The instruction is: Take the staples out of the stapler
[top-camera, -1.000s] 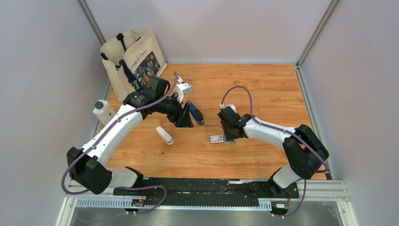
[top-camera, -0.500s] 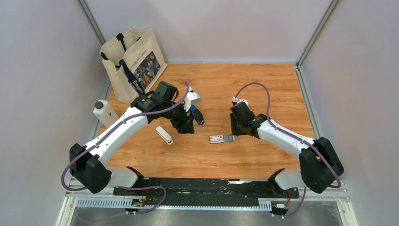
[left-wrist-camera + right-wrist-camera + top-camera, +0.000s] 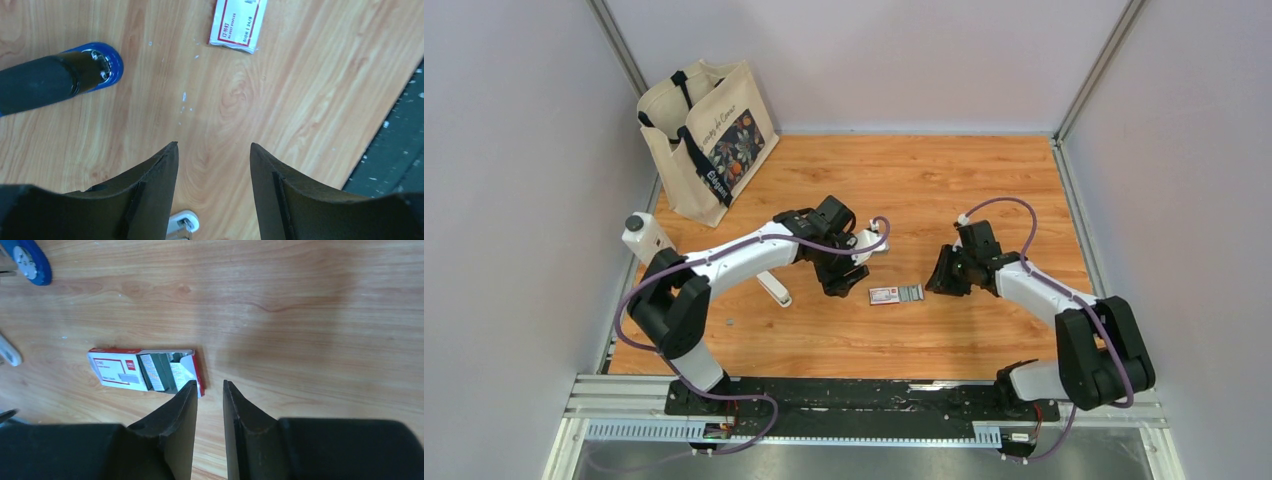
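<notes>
The blue stapler [image 3: 55, 80] lies on the wooden table with its black inner part showing. My left gripper [image 3: 212, 145] hovers open just beside it, with only bare wood between its fingers. The stapler's blue end [image 3: 30, 260] also shows at the far left of the right wrist view. In the top view my left wrist hides the stapler. My left gripper [image 3: 846, 283] sits left of a red-and-white staple box [image 3: 896, 294], and my right gripper [image 3: 936, 284] sits right of it. My right gripper [image 3: 210, 385] is open by a narrow gap and holds nothing. Its tips are at the open end of the staple box [image 3: 145, 371].
A white bar-shaped item [image 3: 774, 288] lies left of my left gripper. A canvas tote bag [image 3: 709, 130] stands at the back left. A white bottle with a black cap [image 3: 644, 235] is at the left edge. A black rail [image 3: 395, 150] runs along the table's near edge.
My left arm lowered toward the table. The stapler still lies on the wood, and my left gripper's jaws have narrowed. My right gripper drew back to the right of the box.
</notes>
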Available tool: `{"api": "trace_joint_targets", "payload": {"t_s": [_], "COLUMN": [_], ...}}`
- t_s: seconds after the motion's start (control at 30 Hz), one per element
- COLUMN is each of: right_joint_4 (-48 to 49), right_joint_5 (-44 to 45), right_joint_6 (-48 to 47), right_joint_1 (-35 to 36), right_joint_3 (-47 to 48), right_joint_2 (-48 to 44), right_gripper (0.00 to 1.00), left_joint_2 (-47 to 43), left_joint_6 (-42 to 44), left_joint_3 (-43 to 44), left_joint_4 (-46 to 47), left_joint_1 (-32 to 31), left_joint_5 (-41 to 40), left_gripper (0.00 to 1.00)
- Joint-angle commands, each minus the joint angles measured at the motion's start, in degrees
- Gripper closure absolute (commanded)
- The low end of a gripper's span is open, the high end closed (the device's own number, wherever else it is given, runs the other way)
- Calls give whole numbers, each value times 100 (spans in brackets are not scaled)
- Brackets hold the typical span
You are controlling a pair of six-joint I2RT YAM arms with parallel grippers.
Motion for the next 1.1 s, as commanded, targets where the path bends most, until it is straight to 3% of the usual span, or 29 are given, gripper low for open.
{"api": "trace_joint_targets", "payload": {"t_s": [0.0,0.47,1.07], "right_joint_4": [763,1370,1625], "right_joint_5": [-901,-1499,-1631], "right_joint_6": [285,452,566], "right_joint_1": [-246,-475,-510], "right_joint_3": [-179,-372,-645], "right_joint_2": [204,767,732], "right_gripper": [72,74,81], "left_joint_2": [351,1247,1784], "left_joint_6": [448,430,430], "left_joint_3": [79,518,949], "left_joint_4": [484,687,608], "left_joint_1": [-184,-456,-808], "left_joint_5": [-392,-639,-727], "left_gripper": [37,38,39]}}
